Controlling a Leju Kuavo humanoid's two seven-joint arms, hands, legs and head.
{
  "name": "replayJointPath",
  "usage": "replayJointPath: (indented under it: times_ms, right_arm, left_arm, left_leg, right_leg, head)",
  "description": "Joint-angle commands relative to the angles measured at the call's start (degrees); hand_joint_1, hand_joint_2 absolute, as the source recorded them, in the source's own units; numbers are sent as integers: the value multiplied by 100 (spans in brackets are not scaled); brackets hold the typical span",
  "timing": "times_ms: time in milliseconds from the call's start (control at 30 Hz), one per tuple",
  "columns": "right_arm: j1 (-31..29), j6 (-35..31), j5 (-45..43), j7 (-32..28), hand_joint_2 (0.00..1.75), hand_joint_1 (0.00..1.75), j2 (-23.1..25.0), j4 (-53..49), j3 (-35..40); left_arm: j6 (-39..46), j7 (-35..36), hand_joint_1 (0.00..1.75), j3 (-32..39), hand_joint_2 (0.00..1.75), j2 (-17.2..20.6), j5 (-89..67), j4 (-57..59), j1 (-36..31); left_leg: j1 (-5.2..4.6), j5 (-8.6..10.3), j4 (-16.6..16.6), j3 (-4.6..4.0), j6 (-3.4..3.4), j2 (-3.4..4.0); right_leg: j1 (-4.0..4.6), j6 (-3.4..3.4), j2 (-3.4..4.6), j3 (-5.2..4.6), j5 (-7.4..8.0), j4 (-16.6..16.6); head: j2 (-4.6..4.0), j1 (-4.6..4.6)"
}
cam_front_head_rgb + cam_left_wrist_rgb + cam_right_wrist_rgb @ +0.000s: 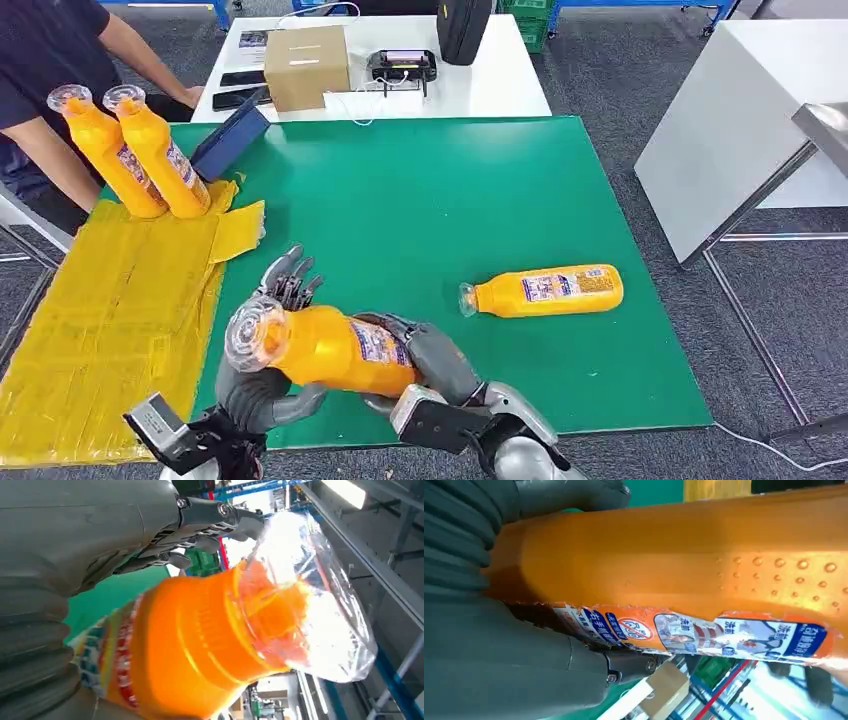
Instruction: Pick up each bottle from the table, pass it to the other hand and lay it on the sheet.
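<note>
My right hand (432, 362) grips an orange bottle (330, 348) by its lower body, holding it sideways above the near edge of the green table (420, 200); its label (684, 632) runs along my palm. The bottle's clear-capped end (300, 605) lies between the spread fingers (290, 280) and thumb of my left hand (262, 385), which are not closed on it. Another orange bottle (548, 291) lies on the green table to the right. Two more bottles (160, 152) stand side by side at the far end of the yellow sheet (110, 310).
A person (45, 60) sits at the far left, an arm reaching toward the white table (500, 85). On that table are a cardboard box (306, 66), phones and a black device. A blue case (230, 140) leans at the green table's far left corner. A grey table (740, 110) stands right.
</note>
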Motion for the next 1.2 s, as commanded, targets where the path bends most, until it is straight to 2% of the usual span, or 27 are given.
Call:
replayJointPath:
  times_ms: [33, 200, 467, 500, 533, 1000, 1100, 1133, 1167, 1200]
  right_arm:
    - [-583, 111, 67, -32, 175, 175, -170, 410, 631]
    - [-963, 199, 89, -15, 175, 175, -100, 299, 996]
    - [-1045, 229, 73, -8, 175, 175, -91, 254, 1046]
    - [-1082, 240, 58, -9, 175, 175, -83, 244, 1062]
    - [-1106, 246, 43, -8, 175, 175, -83, 232, 1076]
    - [-1026, 240, 24, 10, 175, 175, -107, 356, 1040]
    - [-826, -20, 395, 172, 175, 175, -199, 372, 907]
    - [-613, -181, 672, 311, 175, 140, -275, 370, 748]
    - [-400, -328, 892, 422, 175, 23, -358, 344, 575]
    - [-125, -477, 1080, 506, 175, 0, -422, 285, 324]
  left_arm:
    - [-56, 45, 0, -114, 175, 149, 24, 469, -217]
    - [-214, 183, 0, -207, 175, 277, -194, 740, -315]
    - [-290, 170, 0, -262, 175, 329, -275, 797, -327]
    - [-312, 149, 120, -277, 175, 344, -311, 807, -329]
    - [-320, 114, 175, -289, 175, 355, -372, 819, -332]
    - [-325, -95, 175, -97, 175, 226, -309, 703, -231]
    - [-127, -137, 175, 93, 175, 109, -267, 602, -162]
    - [96, -128, 175, 185, 175, 89, -426, 488, -112]
    - [242, -86, 175, 274, 175, 86, -520, 394, -75]
    - [390, -49, 175, 383, 175, 99, -633, 303, -44]
  left_leg:
    - [0, 1, -6, 10, -4, -6]
    - [-1, 3, -4, 3, -6, 0]
    - [0, 3, -4, 3, -1, -4]
    - [-1, 2, -4, 6, -2, -9]
    - [-3, 3, -4, 5, -2, -6]
    - [-2, 2, -4, 2, -3, -7]
    - [-1, 3, -5, 3, -3, -11]
    - [0, 3, -5, 2, -2, -12]
    - [2, 3, -5, 1, -1, -14]
    - [2, 3, -6, 3, -2, -22]
  right_leg:
    - [-2, -8, 23, 8, 1, -4]
    - [-3, -10, 31, -2, 3, 2]
    - [-1, -5, 15, 2, 0, -1]
    - [-2, -8, 21, 5, -2, 0]
    - [-4, -6, 19, 3, -1, 1]
    - [-3, -9, 26, 1, 0, 1]
    - [-2, -8, 21, 4, 0, -1]
    - [-1, -6, 14, 5, 0, -5]
    - [2, -4, 5, 6, 0, -7]
    - [1, -7, 7, 9, -1, -7]
  head:
    - [0, 0]
    - [0, 2]
    - [0, 2]
    - [0, 2]
    - [0, 0]
    - [0, 0]
    - [0, 0]
    - [0, 2]
    - [0, 2]
    - [0, 0]
